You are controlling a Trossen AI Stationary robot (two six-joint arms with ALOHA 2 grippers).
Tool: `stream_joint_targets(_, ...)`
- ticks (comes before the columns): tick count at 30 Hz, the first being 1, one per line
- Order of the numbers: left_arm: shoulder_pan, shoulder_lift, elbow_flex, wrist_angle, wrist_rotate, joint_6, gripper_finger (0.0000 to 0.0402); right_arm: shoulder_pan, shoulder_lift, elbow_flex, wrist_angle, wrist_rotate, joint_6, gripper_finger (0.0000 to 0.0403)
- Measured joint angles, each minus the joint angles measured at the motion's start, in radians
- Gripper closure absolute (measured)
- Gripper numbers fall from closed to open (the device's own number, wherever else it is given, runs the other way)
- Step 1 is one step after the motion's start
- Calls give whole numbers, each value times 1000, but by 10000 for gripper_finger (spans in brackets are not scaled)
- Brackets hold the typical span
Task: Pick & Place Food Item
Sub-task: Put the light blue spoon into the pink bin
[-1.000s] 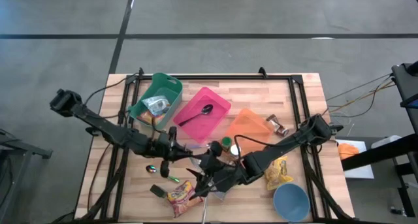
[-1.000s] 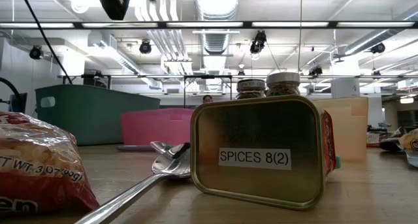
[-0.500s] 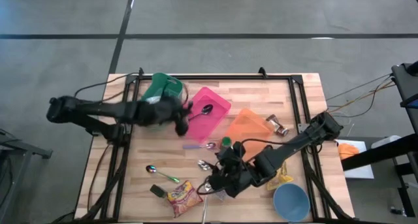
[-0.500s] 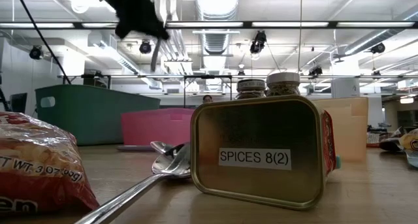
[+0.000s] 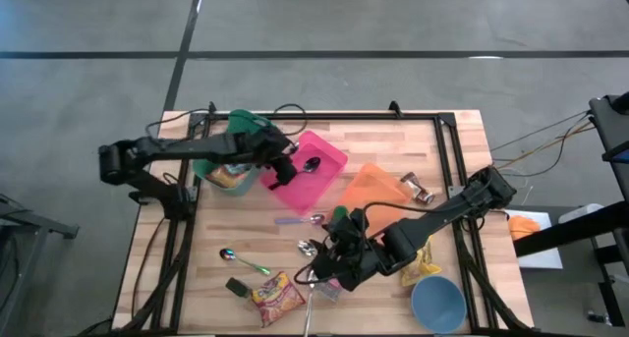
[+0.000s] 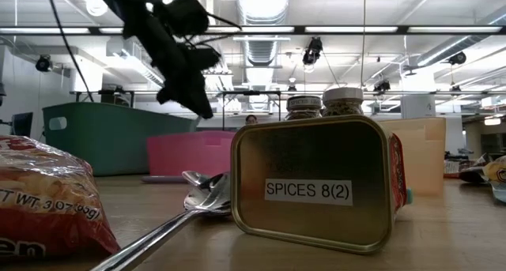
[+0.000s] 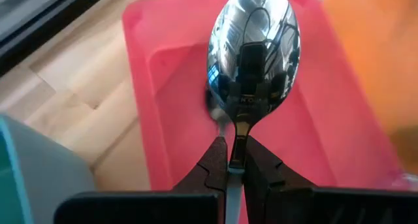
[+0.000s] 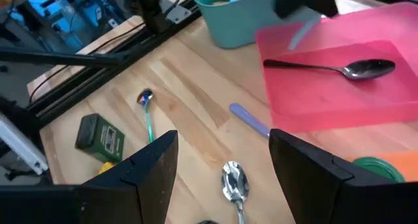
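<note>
My left gripper point(image 5: 287, 168) hangs over the pink tray point(image 5: 329, 188), shut on a shiny spoon point(image 7: 255, 61). A second spoon point(image 8: 339, 68) lies flat in that tray. My right gripper point(image 8: 225, 168) stands open above the near middle of the table point(image 5: 329, 270), with nothing between its fingers. A red-and-yellow snack bag point(image 5: 273, 296) lies near the front edge. A yellow bag point(image 5: 421, 258) lies by the right arm. A wrapped item point(image 5: 234, 162) sits in the green bin point(image 5: 241, 131). My left gripper pinches the spoon's handle point(image 7: 235, 145) just behind the bowl, between its two fingers. The fingers slant down from the table's left and lie along the handle. The bowl sticks out ahead of the fingertips, face up, above the pink tray's floor.
An orange tray point(image 5: 373, 190) lies right of the pink one, with a small shiny item beyond it. A spice tin point(image 6: 316, 184), jars point(image 5: 339, 216), loose spoons point(image 5: 295, 219) point(image 5: 241, 260), a small green tin point(image 8: 99, 138) and a blue bowl point(image 5: 437, 303) crowd the near half.
My left gripper has swung from the middle of the table toward the far edge, then a little right and down, and it now stands over the pink tray, still shut. My right gripper has shifted slightly to the right and its wrist has rolled.
</note>
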Motion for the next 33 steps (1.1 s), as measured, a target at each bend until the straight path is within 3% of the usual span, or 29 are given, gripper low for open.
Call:
stream_joint_targets(5, 17, 96, 108, -64, 3, 30, 388, 0, -2, 24, -27, -8, -83, 168)
stream_joint_targets(12, 15, 177, 239, -200, 89, 120, 388, -46, -53, 52, -202, -116, -188, 168)
stream_joint_targets(19, 21, 180, 247, -202, 156, 129, 388, -108, -139, 51, -441, -78, -190, 168)
stream_joint_targets(24, 28, 205, 247, -167, 238, 78, 388, -130, -207, 49, -477, -76, -189, 168)
stream_joint_targets(33, 58, 352, 267, -90, 209, 22, 388, -132, -243, 47, -480, -78, -219, 168)
